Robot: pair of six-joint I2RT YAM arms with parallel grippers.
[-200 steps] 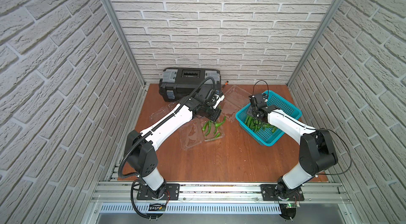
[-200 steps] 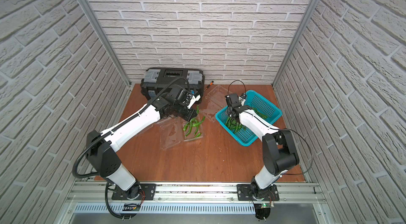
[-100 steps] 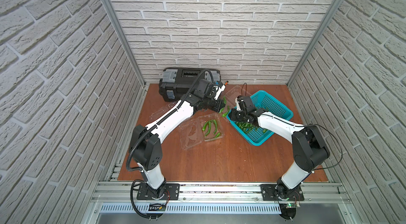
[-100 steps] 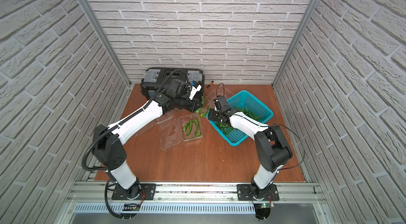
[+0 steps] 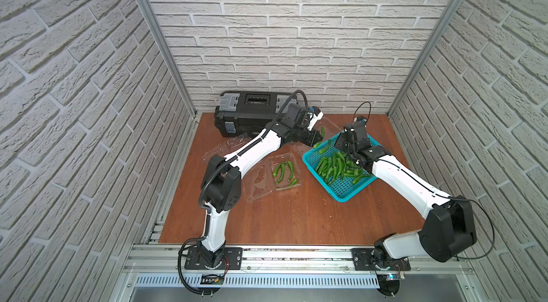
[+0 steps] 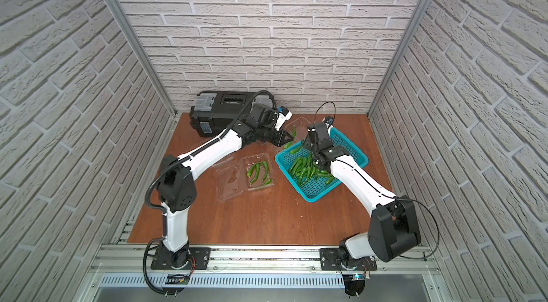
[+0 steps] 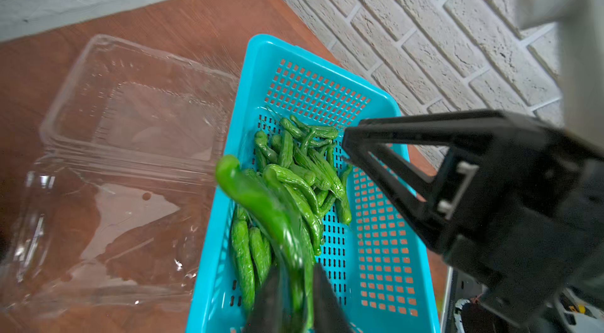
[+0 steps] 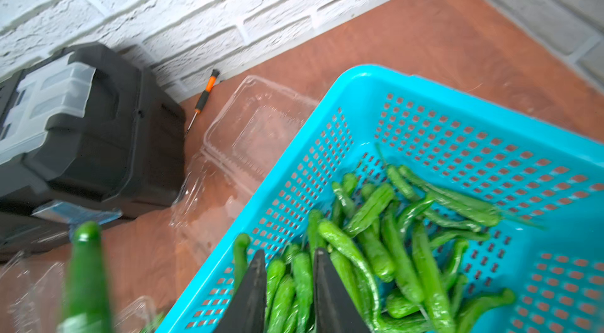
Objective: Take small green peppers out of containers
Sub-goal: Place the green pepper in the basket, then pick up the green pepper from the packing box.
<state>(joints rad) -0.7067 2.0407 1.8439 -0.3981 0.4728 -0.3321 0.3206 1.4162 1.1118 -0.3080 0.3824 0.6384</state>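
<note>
- The left gripper (image 5: pixel 318 138) hangs at the corner, nearest the toolbox, of the teal perforated plastic basket (image 5: pixel 344 188). In the left wrist view its black fingers (image 7: pixel 425 128) stand close together, clamping peppers.
- A blurred pepper (image 7: pixel 258 204) is held between the left fingertips. Held peppers (image 5: pixel 322 131) show at the tips in both top views.
- The right gripper (image 8: pixel 289 251) hovers over the basket, above the heap of small green peppers (image 5: pixel 335 167), slender and glossy. Its fingers (image 8: pixel 255 282) leave a narrow gap with peppers below it; whether they pinch one cannot be told.
- A clear plastic clamshell container (image 5: pixel 286 186) lies open mid-way across the brown wooden table (image 5: pixel 296 220), with several peppers inside.
- A second clamshell (image 7: pixel 130 112), open and empty, lies between the basket and the black toolbox with grey latches (image 5: pixel 252 108). A third clamshell (image 5: pixel 228 145) sits partly under the left arm.
- An orange-and-black screwdriver (image 8: pixel 204 99) lies by the wall beside the toolbox.
</note>
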